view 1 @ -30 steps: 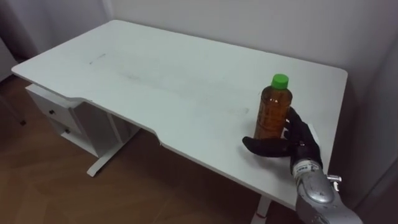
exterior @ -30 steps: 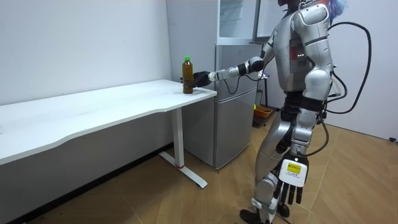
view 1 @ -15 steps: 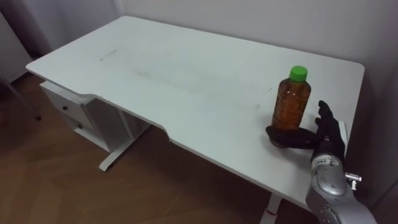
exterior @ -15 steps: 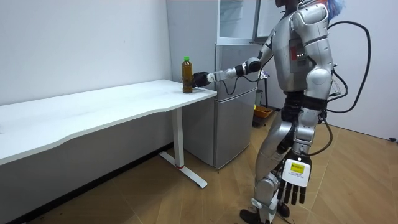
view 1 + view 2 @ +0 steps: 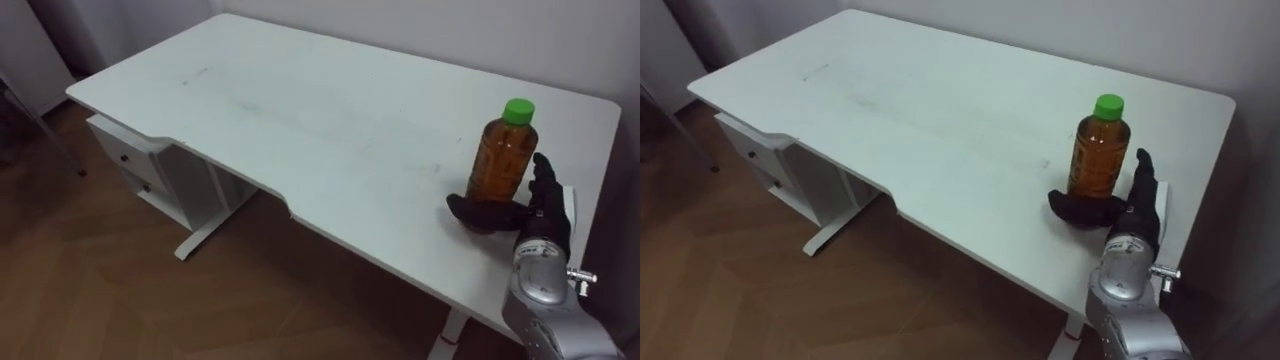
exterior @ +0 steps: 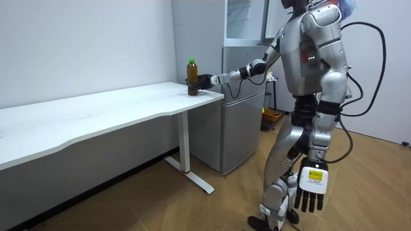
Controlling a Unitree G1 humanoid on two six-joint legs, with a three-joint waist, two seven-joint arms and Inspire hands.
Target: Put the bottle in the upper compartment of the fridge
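An amber bottle [image 5: 503, 150] with a green cap stands upright near the right end of the white table [image 5: 300, 110]. My right hand [image 5: 540, 215] is at its base: the thumb curls across the front of the bottle and the fingers rise close behind its right side. In the room view I stand beside the table end with the right arm stretched out to the bottle [image 6: 191, 77]. My left hand [image 6: 311, 189] hangs by my thigh with straight fingers. The grey fridge [image 6: 244, 96] stands behind the table end, its upper part [image 6: 247, 22] above it.
A white drawer unit [image 5: 140, 175] sits under the table's left part. The table's front edge curves inward at the middle. Wooden floor lies before the table. A wall runs close behind the table.
The eye view has shifted, so the table and bottle sit further right and slightly higher. The right hand stays at the bottle's base. The left hand swung slightly outward in the room view.
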